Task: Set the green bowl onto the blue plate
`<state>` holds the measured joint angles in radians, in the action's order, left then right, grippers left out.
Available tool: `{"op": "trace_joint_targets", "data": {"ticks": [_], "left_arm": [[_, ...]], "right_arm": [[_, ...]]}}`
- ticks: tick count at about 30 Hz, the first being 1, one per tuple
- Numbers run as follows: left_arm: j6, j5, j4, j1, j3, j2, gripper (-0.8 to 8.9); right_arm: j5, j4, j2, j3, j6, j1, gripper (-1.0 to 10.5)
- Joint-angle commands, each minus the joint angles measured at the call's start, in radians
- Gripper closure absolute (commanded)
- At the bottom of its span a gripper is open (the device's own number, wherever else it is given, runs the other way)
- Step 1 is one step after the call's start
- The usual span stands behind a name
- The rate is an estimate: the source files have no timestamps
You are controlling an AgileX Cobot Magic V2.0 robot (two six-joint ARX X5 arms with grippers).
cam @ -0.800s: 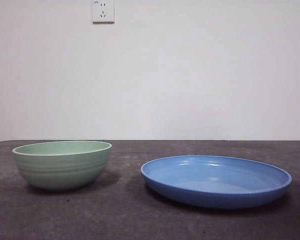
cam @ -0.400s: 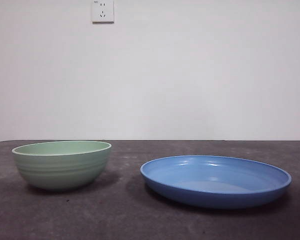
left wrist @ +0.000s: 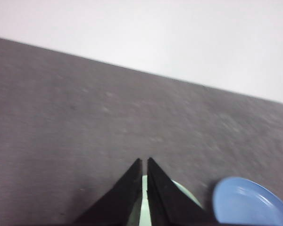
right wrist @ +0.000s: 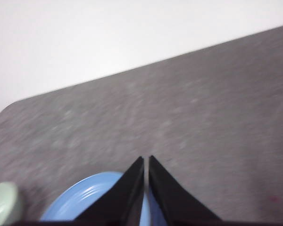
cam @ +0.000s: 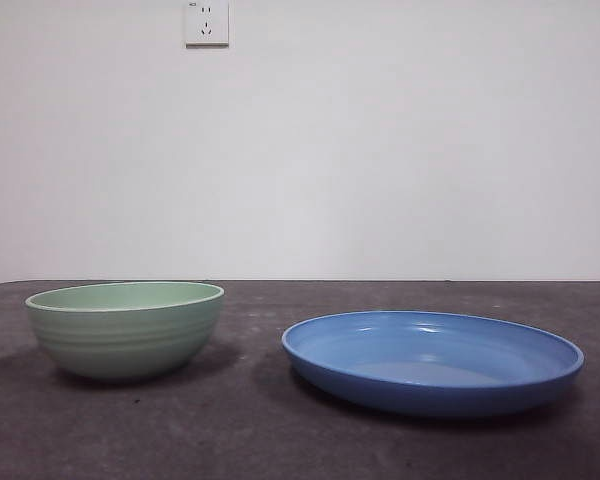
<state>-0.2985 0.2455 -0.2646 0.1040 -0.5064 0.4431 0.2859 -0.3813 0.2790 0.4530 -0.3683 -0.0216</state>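
The green bowl [cam: 125, 328] stands upright on the dark table at the left of the front view, apart from the blue plate [cam: 432, 361] to its right. Neither arm shows in the front view. My left gripper [left wrist: 144, 162] is shut and hangs high above the green bowl [left wrist: 187, 194], which peeks out behind its jaws, with the blue plate [left wrist: 251, 203] beside it. My right gripper [right wrist: 146, 160] is shut too, high over the blue plate [right wrist: 82, 200]; the green bowl [right wrist: 4, 202] shows at the picture's edge.
The dark grey table [cam: 300, 450] runs to a white wall with a power socket [cam: 206, 22]. The table's far edge [left wrist: 132, 70] shows in both wrist views.
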Motion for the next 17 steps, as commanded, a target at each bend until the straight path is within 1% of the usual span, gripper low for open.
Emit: {"op": "trace_joint_targets", "data": {"ticks": [1, 3, 10, 13, 15, 17], "left_arm": [[-0.001, 0.055, -0.057, 0.025, -0.134, 0.095, 7.96], [-0.001, 0.089, -0.088, 0.04, -0.197, 0.145, 7.96], [0.01, 0.246, -0.143, 0.093, -0.36, 0.305, 7.96], [0.01, 0.288, -0.178, 0.116, -0.405, 0.357, 7.96], [0.011, 0.296, -0.196, 0.13, -0.426, 0.382, 7.96], [0.028, 0.304, -0.203, 0.145, -0.438, 0.403, 7.96]], "right_arm": [[0.085, -0.02, 0.077, 0.084, -0.012, 0.0, 9.3], [0.128, -0.043, 0.126, 0.136, -0.001, 0.0, 9.3], [0.25, -0.156, 0.297, 0.332, 0.123, 0.004, 9.3], [0.277, -0.205, 0.352, 0.402, 0.149, 0.021, 9.3], [0.301, -0.228, 0.381, 0.435, 0.164, 0.034, 9.3], [0.344, -0.25, 0.41, 0.465, 0.188, 0.052, 9.3]]}}
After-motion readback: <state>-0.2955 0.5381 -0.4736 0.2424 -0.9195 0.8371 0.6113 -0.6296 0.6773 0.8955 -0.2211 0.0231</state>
